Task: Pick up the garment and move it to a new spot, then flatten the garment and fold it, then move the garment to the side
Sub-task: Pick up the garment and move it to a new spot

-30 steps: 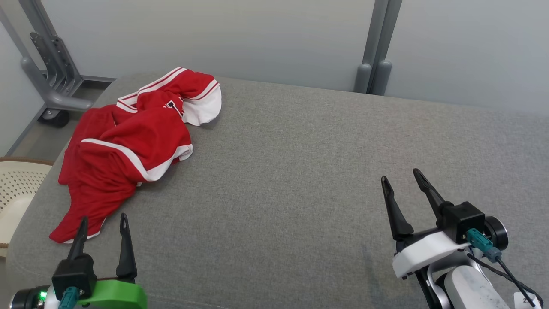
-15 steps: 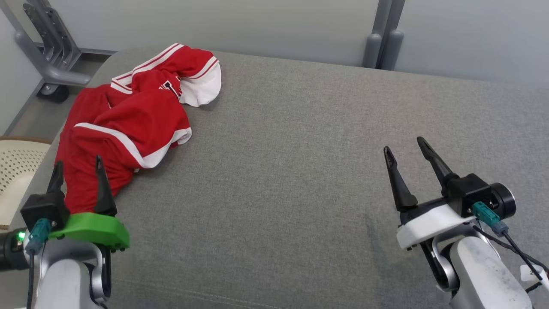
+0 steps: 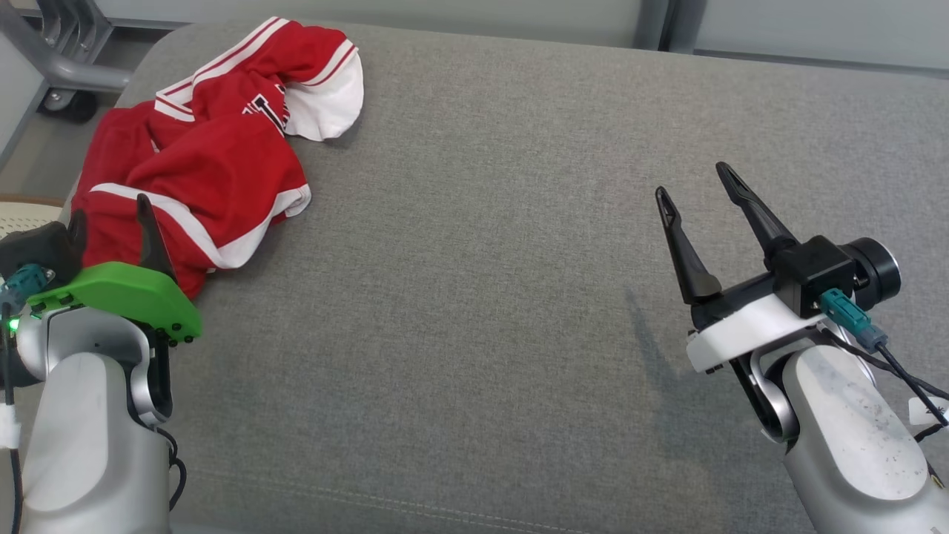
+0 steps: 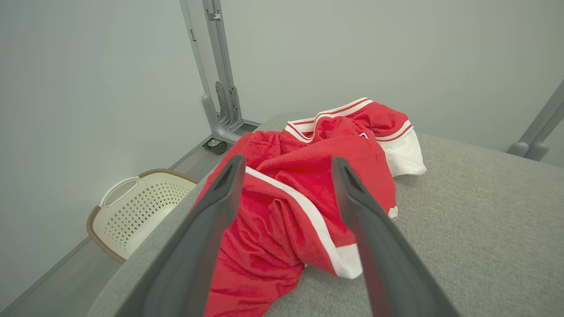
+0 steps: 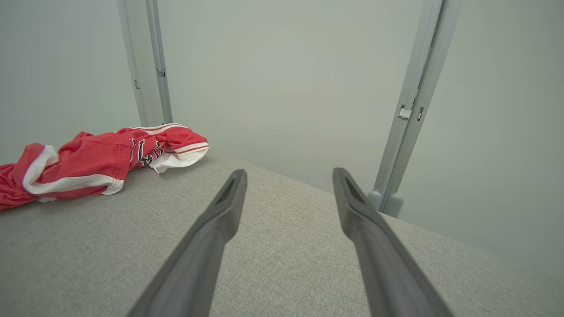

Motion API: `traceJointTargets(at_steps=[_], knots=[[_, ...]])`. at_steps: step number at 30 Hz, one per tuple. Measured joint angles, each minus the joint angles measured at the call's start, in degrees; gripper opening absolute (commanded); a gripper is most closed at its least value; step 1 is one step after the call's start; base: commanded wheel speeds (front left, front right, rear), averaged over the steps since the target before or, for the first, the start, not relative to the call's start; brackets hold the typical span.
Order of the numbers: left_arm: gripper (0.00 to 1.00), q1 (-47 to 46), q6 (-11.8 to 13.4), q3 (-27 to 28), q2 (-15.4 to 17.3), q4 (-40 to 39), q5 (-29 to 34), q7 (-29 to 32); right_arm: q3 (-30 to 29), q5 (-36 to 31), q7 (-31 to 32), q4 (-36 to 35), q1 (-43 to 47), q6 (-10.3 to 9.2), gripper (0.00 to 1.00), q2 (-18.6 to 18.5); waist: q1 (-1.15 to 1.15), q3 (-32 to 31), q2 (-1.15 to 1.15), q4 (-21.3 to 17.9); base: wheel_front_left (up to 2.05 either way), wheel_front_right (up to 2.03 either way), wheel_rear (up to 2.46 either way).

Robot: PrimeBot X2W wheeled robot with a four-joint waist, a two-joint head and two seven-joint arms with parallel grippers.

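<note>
The garment is a red sports jersey with white bands, lying crumpled at the far left of the grey padded table. My left gripper is open and hovers over the garment's near edge, nothing between its fingers. Through the left wrist view the garment sits right beyond the open left gripper. Over bare table at the right, my right gripper stands open and empty. The right wrist view has the garment far off to the left of the open right gripper.
A cream perforated laundry basket stands on the floor past the table's left edge. Grey metal frame posts rise behind the table against a pale wall. The table's left edge runs close beside the garment.
The head camera has tilted down, shifting the whole picture. My left arm has reached forward, from short of the garment's near tip to over its near edge. Both grippers stayed open.
</note>
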Motion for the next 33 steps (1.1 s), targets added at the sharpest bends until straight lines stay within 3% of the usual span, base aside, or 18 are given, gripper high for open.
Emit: traceJointTargets(at_steps=[14,33], knots=[[1.00,-7.0,0.2,0.1,-0.1,10.5,-0.6,5.8,0.2,-0.5,0.0,1.2,-2.2,0.86,1.00,-1.2,0.00,4.4,0.00,-3.2,0.00,0.00,0.00],[1.00,-13.1,1.3,2.7,1.3,19.3,2.0,7.6,0.1,-0.8,0.0,1.0,-5.2,0.94,1.00,-1.4,0.00,10.1,0.00,-5.3,0.00,0.00,0.00]])
